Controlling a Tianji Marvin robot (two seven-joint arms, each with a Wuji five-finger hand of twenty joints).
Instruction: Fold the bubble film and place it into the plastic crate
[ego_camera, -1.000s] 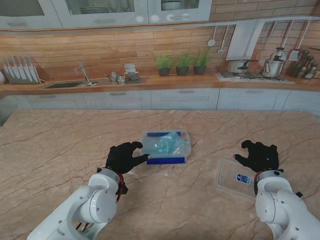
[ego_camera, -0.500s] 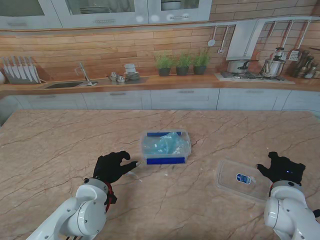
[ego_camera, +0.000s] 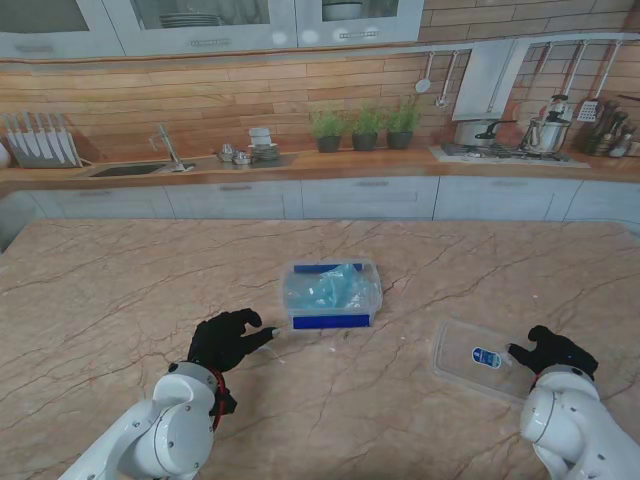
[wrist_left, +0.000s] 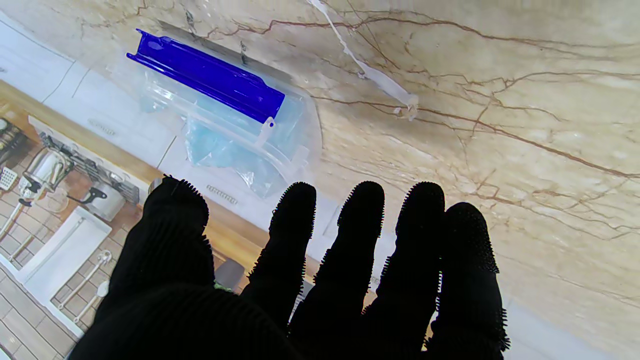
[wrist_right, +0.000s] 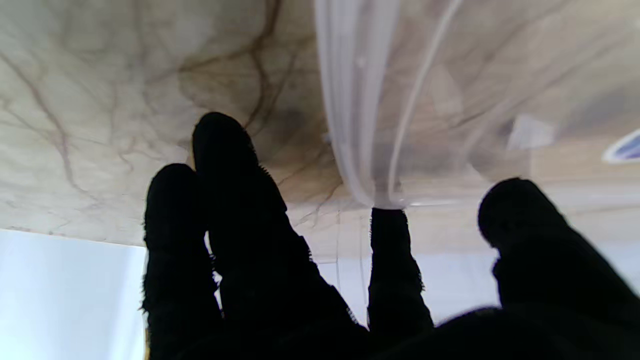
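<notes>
— Currently, where is the bubble film (ego_camera: 328, 287)?
— Bunched inside the plastic crate (ego_camera: 331, 320) at table centre.
— Hand states?
— Left hand (ego_camera: 226, 340): released, fingers spread, near the crate. Right hand (ego_camera: 553, 352): grasping nothing, fingertips (wrist_right: 387, 220) touching the lid (ego_camera: 478, 358) edge.

The table (ego_camera: 120, 290) is a warm beige marble, crossed all over by thin brown and rust veins. At its middle sits the plastic crate (ego_camera: 331, 292), see-through with deep blue bands along its near and far edges; the bubble film (ego_camera: 328, 286) inside shows pale icy blue. To the right lies a clear lid (ego_camera: 478, 360) carrying a small blue and white oval label. Both the left hand (ego_camera: 226, 340) and the right hand (ego_camera: 553, 351) are gloved in matte black with a fine nubbed texture, on glossy white arms. A thin white scrap (wrist_left: 370, 75) lies on the marble.
</notes>
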